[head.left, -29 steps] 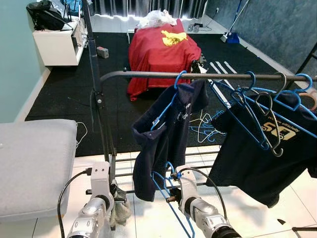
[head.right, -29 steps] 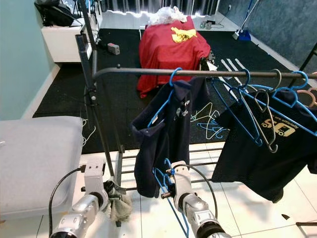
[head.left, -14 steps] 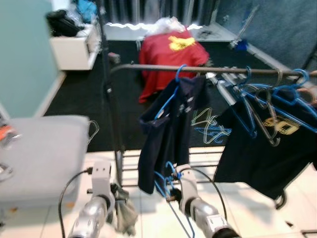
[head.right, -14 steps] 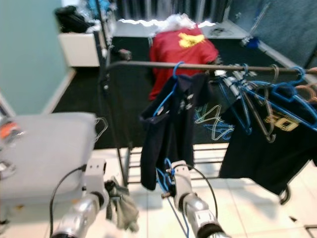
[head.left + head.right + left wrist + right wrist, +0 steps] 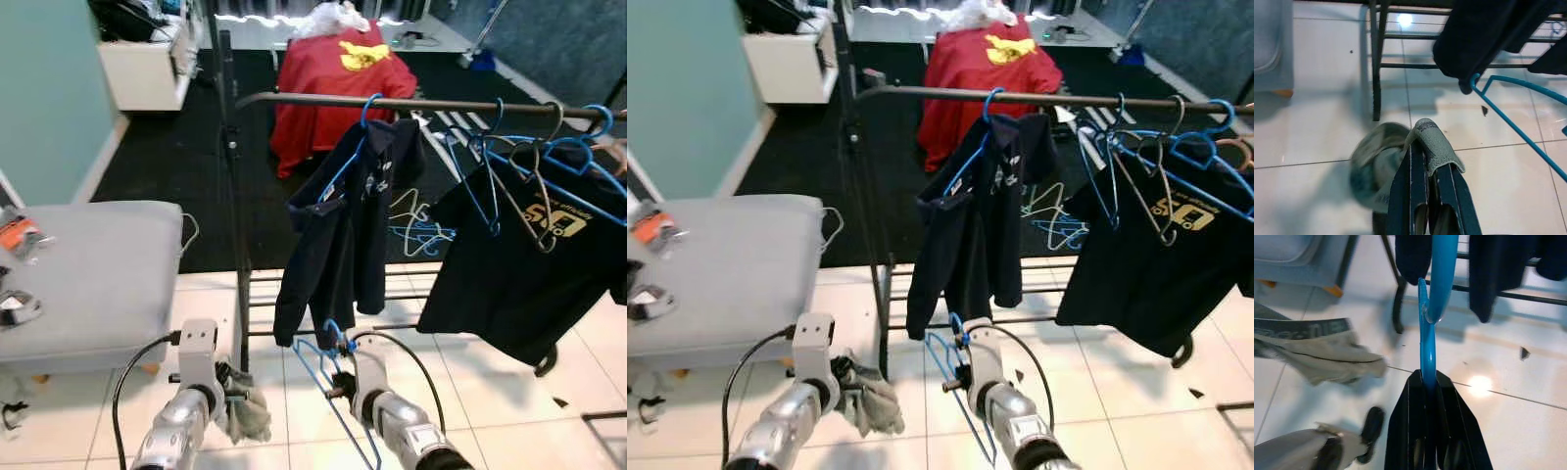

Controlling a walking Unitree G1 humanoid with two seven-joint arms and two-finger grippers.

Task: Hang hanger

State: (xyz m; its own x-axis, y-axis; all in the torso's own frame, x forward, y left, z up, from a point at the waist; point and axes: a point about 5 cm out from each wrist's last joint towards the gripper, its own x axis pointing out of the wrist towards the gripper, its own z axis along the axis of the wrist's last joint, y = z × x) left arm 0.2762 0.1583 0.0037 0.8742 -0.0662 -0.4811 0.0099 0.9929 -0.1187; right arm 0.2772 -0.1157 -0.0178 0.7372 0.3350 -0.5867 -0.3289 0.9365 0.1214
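White glossy floor tiles (image 5: 509,411) run under a dark metal clothes rail (image 5: 441,104), with black carpet (image 5: 176,166) beyond and a grey padded bench (image 5: 88,274) at the robot's left. On the rail a navy shirt (image 5: 348,235) hangs from a blue hanger, and farther right a black printed T-shirt (image 5: 519,264) hangs among several blue and grey wire hangers (image 5: 509,176). Behind the rail sits something draped in red cloth with a crumpled yellow cloth on top.

Both silver arms reach forward and low, below the rail. The right gripper (image 5: 1428,377) has its two black fingers pressed together on the empty blue plastic hanger (image 5: 328,377), pinching it just below the hook; the hook points up near the hem of the navy shirt, while the frame slants down beside the forearm. It is well below the rail and not hooked on it.

The left gripper (image 5: 1420,147) has its fingers closed on a crumpled grey-green cloth (image 5: 1381,171), which droops over the fingertips and hangs toward the tiles. It is blurred in the wrist view, and it may be a sock or a small garment. This arm is just beside the rail's upright post (image 5: 235,245).
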